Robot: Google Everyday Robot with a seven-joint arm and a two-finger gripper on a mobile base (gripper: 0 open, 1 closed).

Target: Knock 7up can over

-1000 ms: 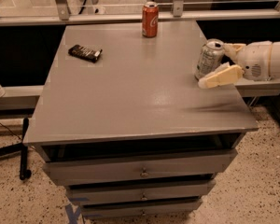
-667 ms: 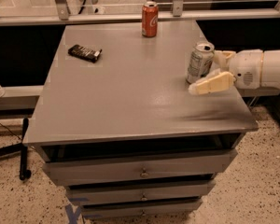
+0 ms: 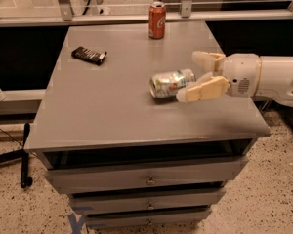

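Observation:
The 7up can (image 3: 171, 83), silvery with green print, lies on its side on the grey table top (image 3: 112, 106), right of centre, its top pointing left. My gripper (image 3: 194, 77) reaches in from the right at the can's right end. Its two cream fingers are spread open, one finger (image 3: 205, 58) behind the can and the other (image 3: 201, 90) in front of it, close to the can's base. The gripper holds nothing.
A red cola can (image 3: 157, 20) stands upright at the table's back edge. A dark snack bar (image 3: 89, 55) lies at the back left. Drawers (image 3: 149, 179) are under the table top. A glass railing runs behind the table.
The can stood upright near the right edge before; it now lies on its side further left. My gripper has pushed leftward with it.

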